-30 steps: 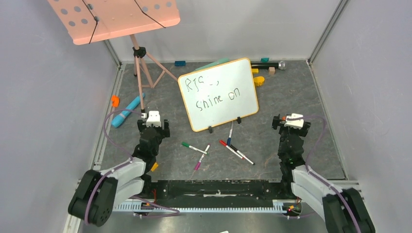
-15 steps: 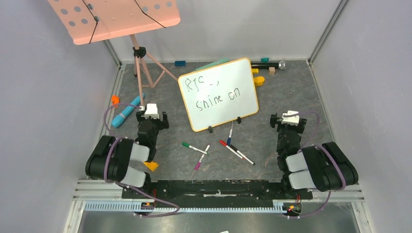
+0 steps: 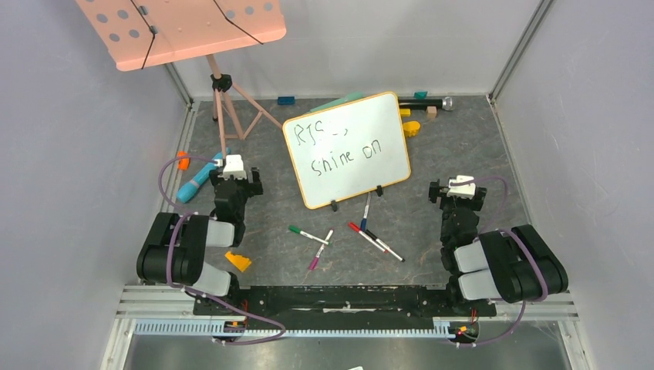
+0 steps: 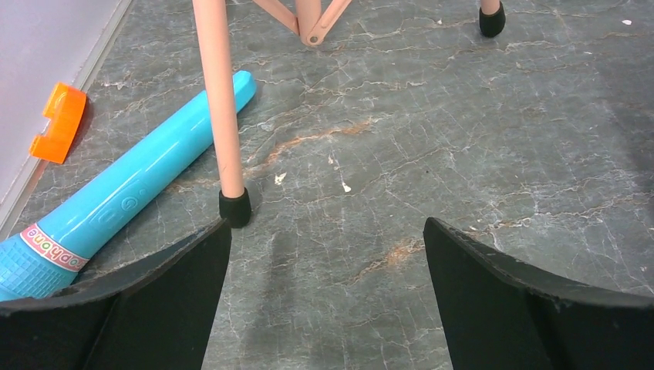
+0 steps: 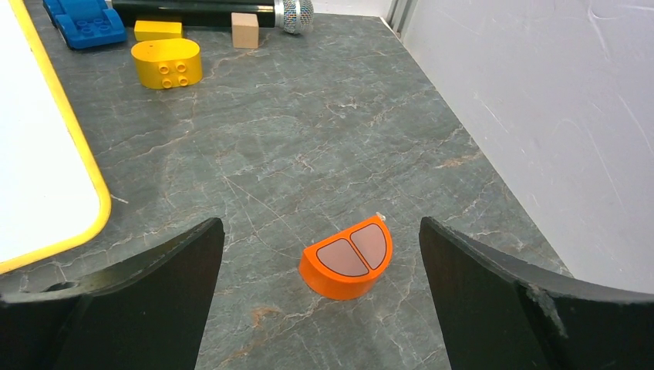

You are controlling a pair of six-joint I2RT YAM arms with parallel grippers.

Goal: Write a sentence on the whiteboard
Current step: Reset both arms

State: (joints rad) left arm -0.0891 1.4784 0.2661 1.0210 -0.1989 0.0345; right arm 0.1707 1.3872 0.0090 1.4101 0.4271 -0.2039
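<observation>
The whiteboard (image 3: pixel 351 166) stands tilted on two black clip feet at the table's middle back. Its yellow rim shows at the left of the right wrist view (image 5: pixel 77 146). The sentence (image 3: pixel 345 158) is thin dark marker writing in two lines, roughly "RIS" above "shine on". My left gripper (image 3: pixel 234 176) is open and empty, low over the table left of the board, beside a tripod foot (image 4: pixel 234 208). My right gripper (image 3: pixel 460 190) is open and empty right of the board, with an orange half-round block (image 5: pixel 348 258) on the table between its fingers (image 5: pixel 478 301).
Several markers (image 3: pixel 374 239) lie in front of the board. A pink music stand (image 3: pixel 181 27) on a tripod (image 3: pixel 224 116) stands back left. A blue toy tube (image 4: pixel 131 193), an orange clip (image 4: pixel 58 123), an orange wedge (image 3: pixel 237 260), a yellow block (image 5: pixel 166 62) and a microphone (image 3: pixel 428 102) lie around.
Both arms have kept nearly the same pose for the last half second. My left gripper has moved a little toward the back of the table. My right gripper has held still for the last half second.
</observation>
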